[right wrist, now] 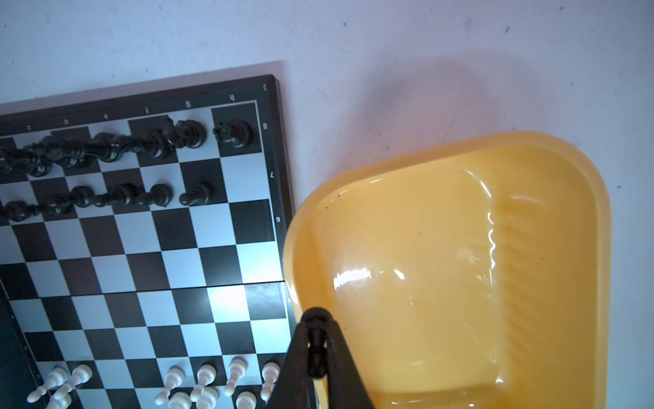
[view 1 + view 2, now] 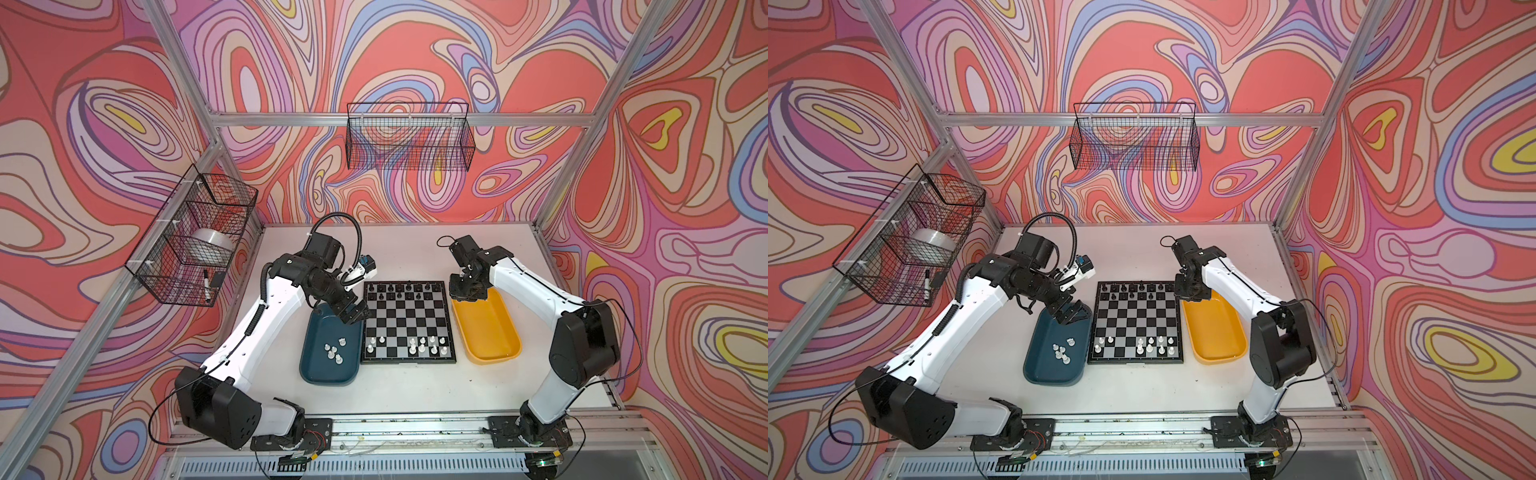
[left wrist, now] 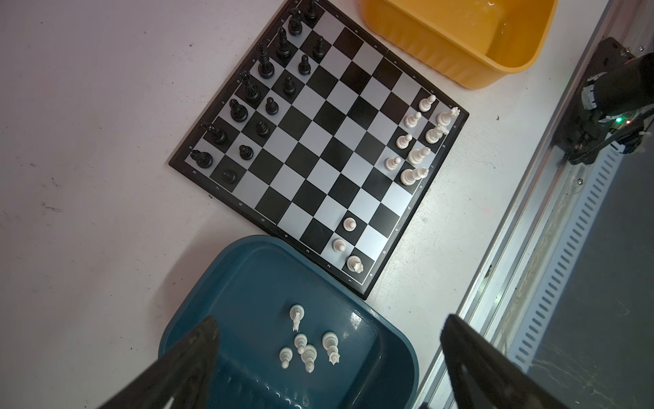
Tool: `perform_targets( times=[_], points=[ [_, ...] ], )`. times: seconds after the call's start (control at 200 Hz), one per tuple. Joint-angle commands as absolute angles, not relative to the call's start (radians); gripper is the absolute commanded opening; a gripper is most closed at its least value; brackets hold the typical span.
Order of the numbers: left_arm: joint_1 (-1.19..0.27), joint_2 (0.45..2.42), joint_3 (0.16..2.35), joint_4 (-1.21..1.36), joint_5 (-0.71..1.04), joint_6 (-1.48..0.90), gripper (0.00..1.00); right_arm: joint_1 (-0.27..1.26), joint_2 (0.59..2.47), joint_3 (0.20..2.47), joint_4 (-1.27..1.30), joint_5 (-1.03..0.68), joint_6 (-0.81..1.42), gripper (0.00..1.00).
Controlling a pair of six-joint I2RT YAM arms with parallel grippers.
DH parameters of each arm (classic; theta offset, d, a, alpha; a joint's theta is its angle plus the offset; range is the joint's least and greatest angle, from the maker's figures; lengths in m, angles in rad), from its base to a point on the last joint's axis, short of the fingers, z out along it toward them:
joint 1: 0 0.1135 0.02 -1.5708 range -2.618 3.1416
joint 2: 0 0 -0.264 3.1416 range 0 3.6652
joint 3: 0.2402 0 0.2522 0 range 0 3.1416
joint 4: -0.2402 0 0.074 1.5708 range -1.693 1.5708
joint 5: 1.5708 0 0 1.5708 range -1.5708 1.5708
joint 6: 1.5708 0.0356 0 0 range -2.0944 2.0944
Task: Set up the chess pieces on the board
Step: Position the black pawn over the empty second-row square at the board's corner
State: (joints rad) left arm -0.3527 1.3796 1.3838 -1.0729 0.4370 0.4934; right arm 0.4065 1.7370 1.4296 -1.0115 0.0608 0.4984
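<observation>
Left pincer point(image 3: 329, 324) open over teal tray point(image 3: 247, 276), right pincer point(image 1: 316, 325) gripping pawn point(image 1: 316, 348) above yellow tray point(image 1: 460, 283)

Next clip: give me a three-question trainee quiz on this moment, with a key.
1. True or false: the yellow tray holds chessmen.
2. How many white pieces lie in the teal tray?
3. The right claw is: A) open; B) shut on a black piece; C) shut on nothing.
Key: 1 false; 2 five; 3 B.
</observation>
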Motion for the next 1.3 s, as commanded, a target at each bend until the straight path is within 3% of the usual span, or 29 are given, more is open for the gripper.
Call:
perform_targets(
  times=[0.0,0.32,1.297],
  points=[
    [-0.357,1.359,1.374,-1.074,0.440,0.493,0.98,0.422,1.766,1.486,-1.031,0.070,0.488,0.11],
    [-0.357,1.355,1.373,-1.074,0.437,0.492,0.98,0.448,1.907,1.606,-1.009,0.057,0.481,0.10],
    [-0.356,1.361,1.378,-1.077,0.434,0.493,0.98,0.456,2.058,1.645,-0.935,0.018,0.472,0.10]
  ],
)
